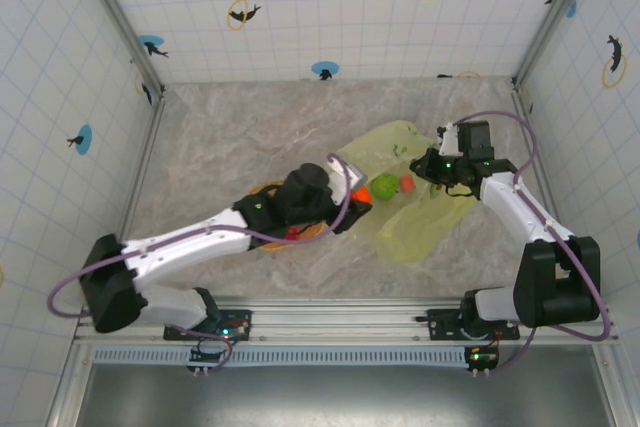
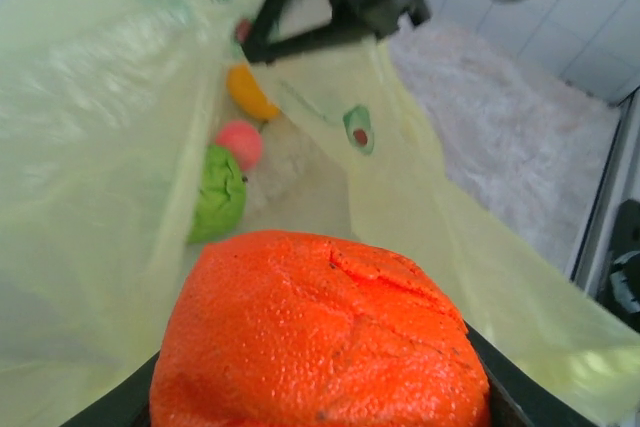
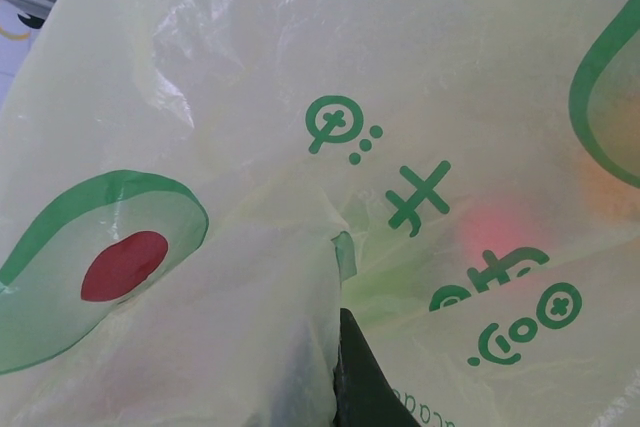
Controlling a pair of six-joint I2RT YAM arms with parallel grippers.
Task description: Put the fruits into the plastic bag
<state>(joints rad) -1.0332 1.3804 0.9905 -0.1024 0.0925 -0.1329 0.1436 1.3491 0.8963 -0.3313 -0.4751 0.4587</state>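
- Orange fruit (image 2: 320,337) is pinched between the fingers (image 2: 120,409) of the left gripper (image 1: 350,196), right at the mouth of the bag (image 1: 425,222). It is judged not yet fully inside.
- Skin is pebbled and slightly dented, so it is judged light, a bit squashy, and grippy rather than slick. A hold across the widest part with a moderate squeeze is judged enough.
- Being round, it is likely to roll once let go. Release low and well inside the bag is advised.
- Bag is thin crinkly film, judged near weightless, floppy and slippery. No shape is kept unless it is held.
- Bag rim is pinched by the right gripper (image 1: 438,164), fingers pressed together on the film, and the mouth is lifted open. The rim edge is judged the best hold, though the film may slip or tear if tugged.
- Deeper in the bag a green fruit (image 2: 218,194), a red fruit (image 2: 240,143) and a yellow fruit (image 2: 250,92) are seen close together.
- Plate (image 1: 265,187) lies left of the bag, under the left arm. Something red is on it, too hidden to name.
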